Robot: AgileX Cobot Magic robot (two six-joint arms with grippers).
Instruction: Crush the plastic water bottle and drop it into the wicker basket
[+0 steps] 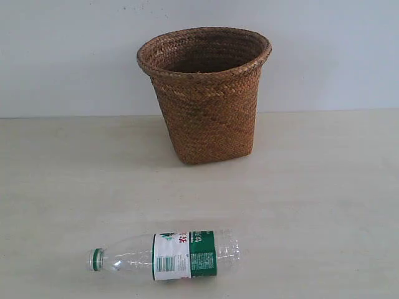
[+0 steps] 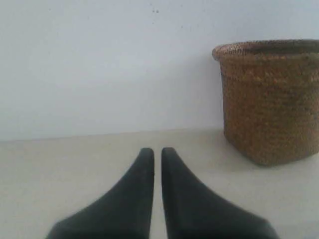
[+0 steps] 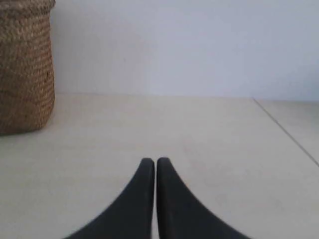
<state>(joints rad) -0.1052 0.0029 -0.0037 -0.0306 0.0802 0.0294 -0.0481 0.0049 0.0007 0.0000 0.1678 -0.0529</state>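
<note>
The plastic water bottle (image 1: 167,255) lies on its side near the table's front edge, uncrushed, green cap pointing left, label with barcode facing up. The wicker basket (image 1: 206,93) stands upright behind it at the back of the table; it also shows in the left wrist view (image 2: 271,99) and the right wrist view (image 3: 25,64). Neither arm appears in the exterior view. My left gripper (image 2: 157,152) is shut with only a thin slit between its black fingers and nothing held. My right gripper (image 3: 156,162) is shut and empty too. The bottle is out of both wrist views.
The pale table (image 1: 324,199) runs back to a plain white wall (image 1: 62,56). A thin seam (image 3: 286,132) crosses the table surface in the right wrist view.
</note>
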